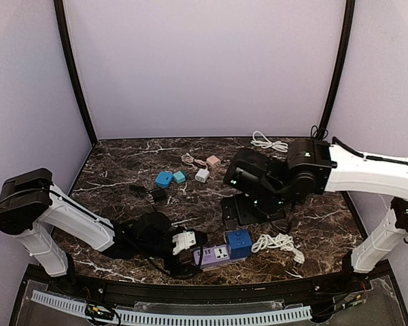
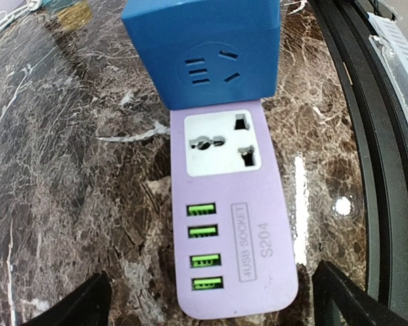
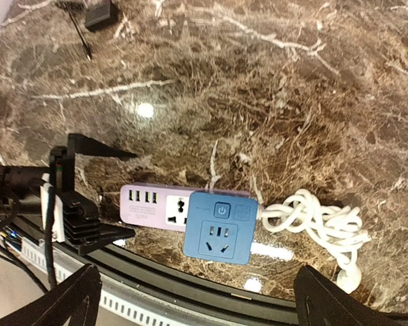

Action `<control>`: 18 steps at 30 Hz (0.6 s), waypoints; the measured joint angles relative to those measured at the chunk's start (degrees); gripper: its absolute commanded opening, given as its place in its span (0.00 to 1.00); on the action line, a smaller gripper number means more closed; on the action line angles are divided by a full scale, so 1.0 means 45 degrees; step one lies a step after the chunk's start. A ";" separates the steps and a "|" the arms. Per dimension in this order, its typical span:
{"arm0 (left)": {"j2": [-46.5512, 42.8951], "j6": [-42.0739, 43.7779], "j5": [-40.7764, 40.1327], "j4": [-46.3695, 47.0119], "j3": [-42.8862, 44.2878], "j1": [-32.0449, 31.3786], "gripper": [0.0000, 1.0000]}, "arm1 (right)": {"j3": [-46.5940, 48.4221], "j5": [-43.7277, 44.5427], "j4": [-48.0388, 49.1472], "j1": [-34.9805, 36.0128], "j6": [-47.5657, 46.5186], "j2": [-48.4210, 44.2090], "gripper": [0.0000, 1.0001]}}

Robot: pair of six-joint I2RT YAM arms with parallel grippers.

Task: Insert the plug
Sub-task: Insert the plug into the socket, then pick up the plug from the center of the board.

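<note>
Dark marble table (image 1: 122,163), lilac walls behind; contents listed left to right, each placed against the power strip.

1. Black plug (image 1: 158,194) with thin cord: behind the strip and to its left, well apart.
2. Blue charger (image 1: 164,179) and teal charger (image 1: 179,176): farther behind the strip, side by side.
3. Left gripper (image 1: 196,251): low on the table at the strip's left end. Fingers spread wide and holding nothing; the end with the green ports lies between them with a gap on each side.
4. White charger (image 1: 202,174) and pink charger (image 1: 213,161): well behind the strip.
5. Power strip (image 1: 214,255): lilac, flat near the front edge. Its long axis runs left to right, in line with the left gripper's reach. One white socket is uncovered.
6. Blue adapter (image 1: 239,243): judged to be the plug. It sits on the strip's right end, beyond the uncovered socket from the left gripper. Whether its pins are fully home cannot be told.
7. Right gripper (image 1: 251,212): above and behind the strip, apart from it. Fingers spread, empty.
8. White cord (image 1: 279,243): coiled just right of the adapter.

Judgement: the left arm is the nearer, placed to steady the strip; pressing down on the adapter would suit the right.
</note>
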 measured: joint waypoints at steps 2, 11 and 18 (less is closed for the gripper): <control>-0.0330 0.0345 -0.0029 -0.0670 0.0248 0.0015 1.00 | -0.0214 0.0330 0.0350 -0.0209 -0.0355 -0.0933 0.99; -0.1452 0.1098 0.1768 -0.6853 0.5081 0.1894 1.00 | -0.1564 0.1234 0.2302 -0.2016 -0.2375 -0.3458 0.99; -0.0165 -0.0359 0.1287 -1.1696 1.0535 0.6951 0.79 | -0.2244 0.1491 0.3405 -0.2385 -0.3230 -0.4007 0.99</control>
